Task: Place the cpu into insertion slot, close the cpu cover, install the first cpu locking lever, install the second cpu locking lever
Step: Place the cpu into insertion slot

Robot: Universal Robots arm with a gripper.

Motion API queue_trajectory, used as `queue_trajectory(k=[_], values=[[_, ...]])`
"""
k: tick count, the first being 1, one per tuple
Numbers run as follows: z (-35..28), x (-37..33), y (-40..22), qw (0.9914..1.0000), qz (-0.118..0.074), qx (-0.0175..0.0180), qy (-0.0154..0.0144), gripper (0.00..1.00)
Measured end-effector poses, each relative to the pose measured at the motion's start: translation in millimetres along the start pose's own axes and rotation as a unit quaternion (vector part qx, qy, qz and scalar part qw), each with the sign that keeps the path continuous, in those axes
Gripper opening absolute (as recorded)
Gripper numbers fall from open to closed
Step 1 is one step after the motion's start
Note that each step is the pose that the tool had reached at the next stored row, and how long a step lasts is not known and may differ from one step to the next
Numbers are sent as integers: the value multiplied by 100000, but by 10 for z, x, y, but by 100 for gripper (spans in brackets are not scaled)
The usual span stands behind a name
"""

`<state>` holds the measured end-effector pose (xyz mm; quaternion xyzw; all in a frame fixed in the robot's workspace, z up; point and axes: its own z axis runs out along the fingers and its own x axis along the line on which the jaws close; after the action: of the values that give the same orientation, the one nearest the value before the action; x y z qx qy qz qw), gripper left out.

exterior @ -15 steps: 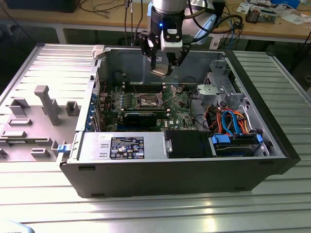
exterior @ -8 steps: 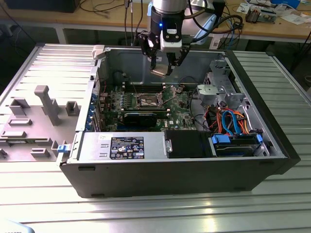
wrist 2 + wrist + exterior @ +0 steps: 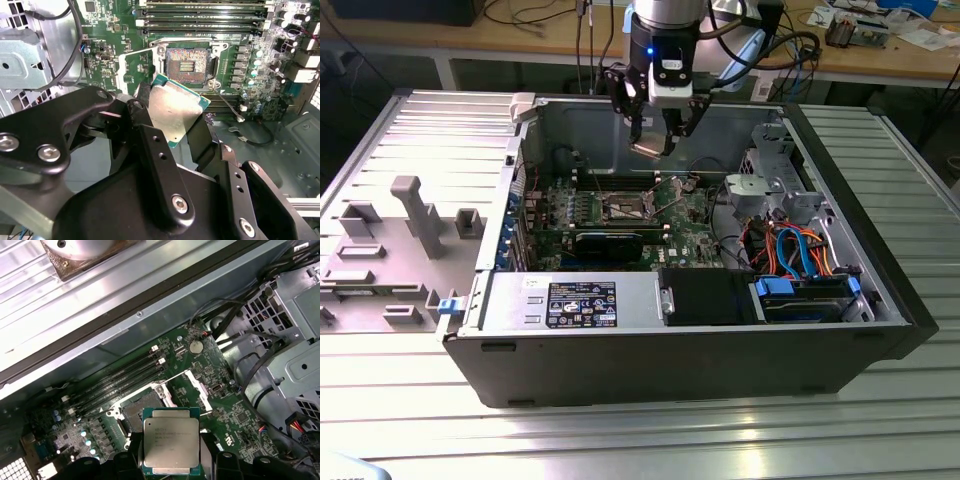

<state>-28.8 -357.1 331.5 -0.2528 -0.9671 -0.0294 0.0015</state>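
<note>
The cpu (image 3: 171,442) hangs above the insertion slot (image 3: 187,66), clear of it and not yet seated. The tool (image 3: 172,117) pinches it by two opposite edges, its fingers closed against the chip's rim.

My reading is that the placing is the step in hand. In both wrist views the chip looks turned at an angle to the slot's sides. A good placement would square its edges to the silver surround, hold it level, and lower it straight in without sliding. The slot's dark centre looks like a field of fine contacts, and a dragged corner could bend them. Which corner belongs where cannot be told here.

The chip is a flat, rigid square. It has a dull silvery top with faint print and a thin green rim showing all round. It is probably light and stiff, so a modest edge grip should be enough.

Beside the slot, the cpu cover (image 3: 199,385) appears swung up, leaving the opening free. The long memory slots (image 3: 200,22) run just beside the slot, and green circuit board (image 3: 250,100) surrounds it. All of this lies inside the open computer case (image 3: 670,350), which rests on the ribbed metal table (image 3: 620,440).
</note>
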Motion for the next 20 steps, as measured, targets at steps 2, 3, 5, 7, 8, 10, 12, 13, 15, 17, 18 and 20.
queue_trajectory(k=[2,3,5,7,8,10,12,13,15,17,18,20], values=[[0,0,0,99998,582,-5,-34,54],[1,0,0,99996,871,-10,-51,54],[1,0,0,99989,1496,-17,-90,54],[2,0,-1,99975,2242,-15,-143,54],[3,0,-1,99963,2699,-13,-176,54],[3,0,-1,99949,3195,-13,-208,54],[3,0,-1,99934,3619,-8,-239,54],[3,-1,-1,99925,3872,-8,-257,54],[4,-1,-1,99901,4430,-5,-295,54],[4,-1,-1,99872,5051,-5,-335,54],[4,-1,-1,99861,5266,-6,-350,54],[4,-1,-1,99837,5688,-10,-374,54]])
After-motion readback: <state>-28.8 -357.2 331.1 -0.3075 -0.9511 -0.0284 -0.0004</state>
